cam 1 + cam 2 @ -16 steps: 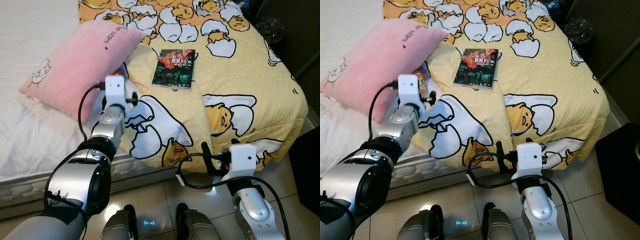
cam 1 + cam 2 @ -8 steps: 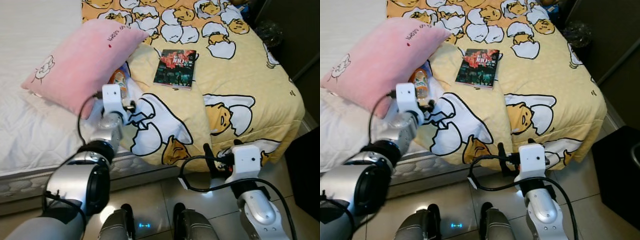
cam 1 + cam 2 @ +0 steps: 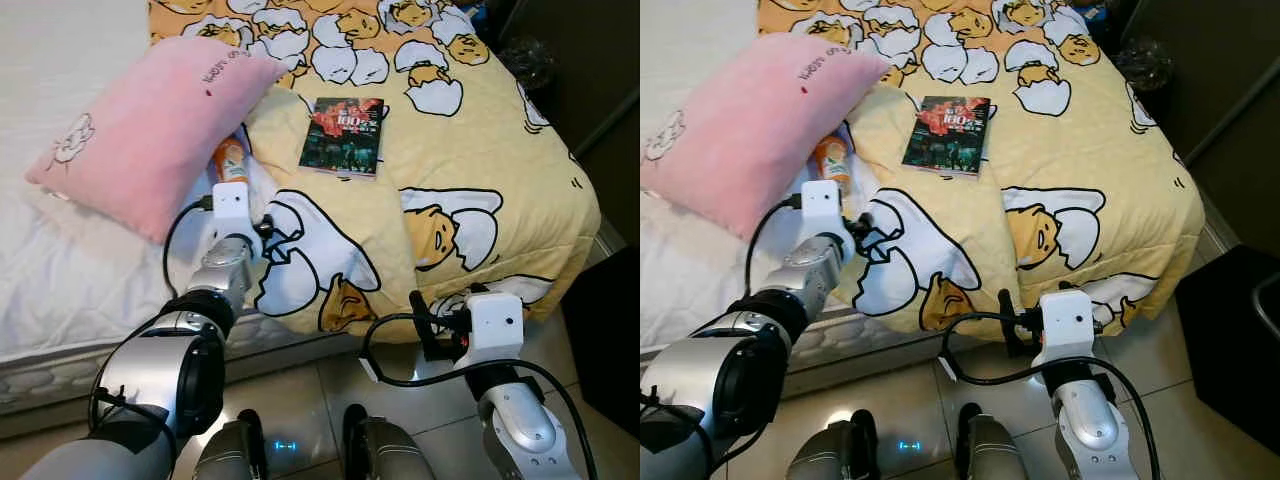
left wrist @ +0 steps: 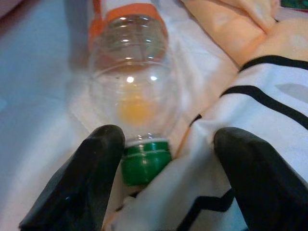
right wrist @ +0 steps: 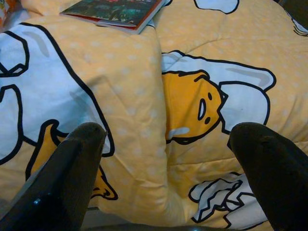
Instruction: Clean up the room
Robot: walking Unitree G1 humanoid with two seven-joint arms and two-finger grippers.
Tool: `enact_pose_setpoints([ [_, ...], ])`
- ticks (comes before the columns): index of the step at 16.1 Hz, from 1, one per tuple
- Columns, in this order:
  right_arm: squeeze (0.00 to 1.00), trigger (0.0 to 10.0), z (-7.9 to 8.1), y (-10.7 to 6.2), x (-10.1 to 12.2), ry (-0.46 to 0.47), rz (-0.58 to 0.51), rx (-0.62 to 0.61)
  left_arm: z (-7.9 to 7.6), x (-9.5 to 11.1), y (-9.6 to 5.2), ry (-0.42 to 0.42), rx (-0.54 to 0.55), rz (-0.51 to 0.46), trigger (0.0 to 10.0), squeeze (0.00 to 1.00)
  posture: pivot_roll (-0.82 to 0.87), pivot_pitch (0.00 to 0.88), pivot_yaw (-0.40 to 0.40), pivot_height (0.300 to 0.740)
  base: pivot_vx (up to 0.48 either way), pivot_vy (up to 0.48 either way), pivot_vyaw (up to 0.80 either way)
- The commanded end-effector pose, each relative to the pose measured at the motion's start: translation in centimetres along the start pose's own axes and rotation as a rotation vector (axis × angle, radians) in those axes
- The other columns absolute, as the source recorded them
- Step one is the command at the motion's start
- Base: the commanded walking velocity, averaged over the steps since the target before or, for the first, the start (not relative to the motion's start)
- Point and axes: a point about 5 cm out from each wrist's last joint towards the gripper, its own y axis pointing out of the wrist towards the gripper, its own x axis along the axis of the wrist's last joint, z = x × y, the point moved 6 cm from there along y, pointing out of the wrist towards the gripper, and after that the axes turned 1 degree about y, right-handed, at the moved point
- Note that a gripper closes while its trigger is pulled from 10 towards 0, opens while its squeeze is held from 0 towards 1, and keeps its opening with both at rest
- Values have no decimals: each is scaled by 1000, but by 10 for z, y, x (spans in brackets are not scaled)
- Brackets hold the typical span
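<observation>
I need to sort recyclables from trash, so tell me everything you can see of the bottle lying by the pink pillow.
The bottle is clear plastic with ribbed walls, a green screw cap and an orange label band around its far end. It looks nearly empty. It lies on its side on the white sheet, between the pink pillow and the edge of the yellow blanket, cap toward the robot. The left claw is open around the cap end, one finger close against the cap; blanket fabric presses in beside it.
</observation>
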Motion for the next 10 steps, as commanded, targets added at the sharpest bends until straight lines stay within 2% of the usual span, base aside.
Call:
enact_pose_setpoints([
  [1, 0, 10000, -4, -3, 0, 2, 8, -8, 5, -11, -1, -6, 20, 26, 0, 0, -313, 207, -75, 740, 0, 0, 0],
  [4, 0, 10000, -1, -3, -1, 6, 11, -6, 9, -8, -1, -21, 16, 17, 0, 0, -304, 210, -74, 740, 0, 0, 0],
  [7, 0, 10000, 0, -2, -1, 13, 10, -7, 26, -5, 0, -173, 47, 11, 0, 0, -289, 217, -71, 740, 0, 0, 0],
  [10, 0, 10000, 3, -1, -3, 19, 13, -1, 29, 9, 1, -289, 31, -27, 0, 0, -270, 221, -70, 740, 0, 0, 0],
])
